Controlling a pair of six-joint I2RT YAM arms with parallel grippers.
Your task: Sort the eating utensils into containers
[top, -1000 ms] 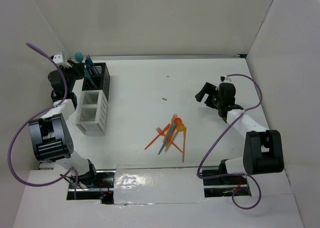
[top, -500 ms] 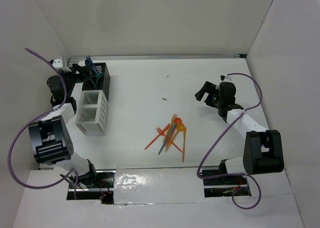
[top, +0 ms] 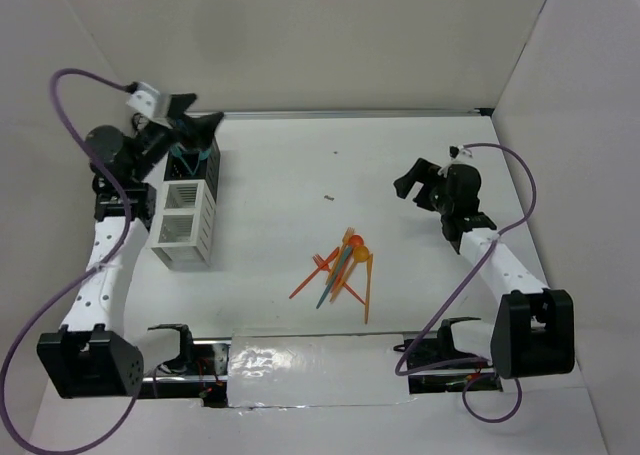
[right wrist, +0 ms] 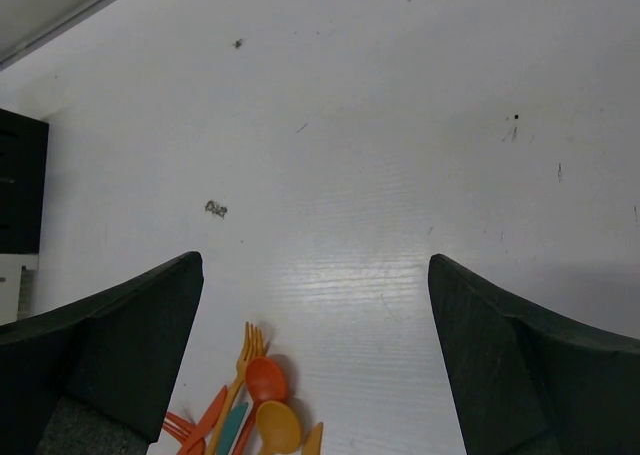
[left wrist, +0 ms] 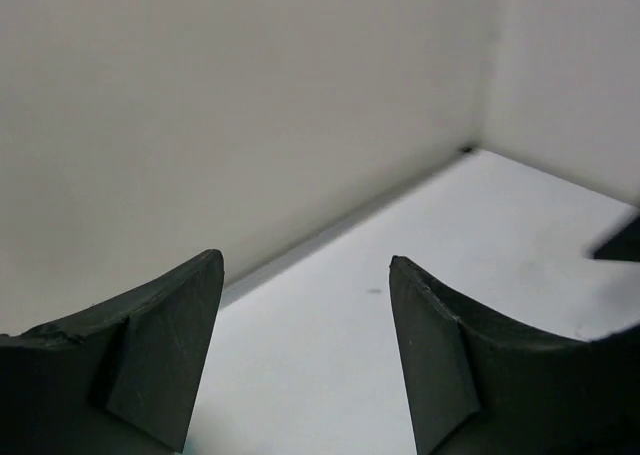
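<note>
Surface: white, boxed in by pale walls at the back and on both sides.
eating utensils: loose heap near the middle of the surface, toward the near edge; orange, red and teal pieces crossed over one another; orange fork tines and two round spoon bowls visible from the right wrist.
black bin: far left of the surface, upright, slatted, touching the white bin.
white bin: just nearer than the black bin, upright, divided into compartments.
sorted pieces: teal and blue, standing in the black bin; seemingly two or three, too small to count.
left end effector: raised above the far end of the black bin, fingers spread wide, gripping nothing.
right end effector: over the right part of the surface, well apart from the heap, fingers spread wide, gripping nothing.
speck: small dark bit on the surface, beyond the heap, between the bins and the right end effector.
</note>
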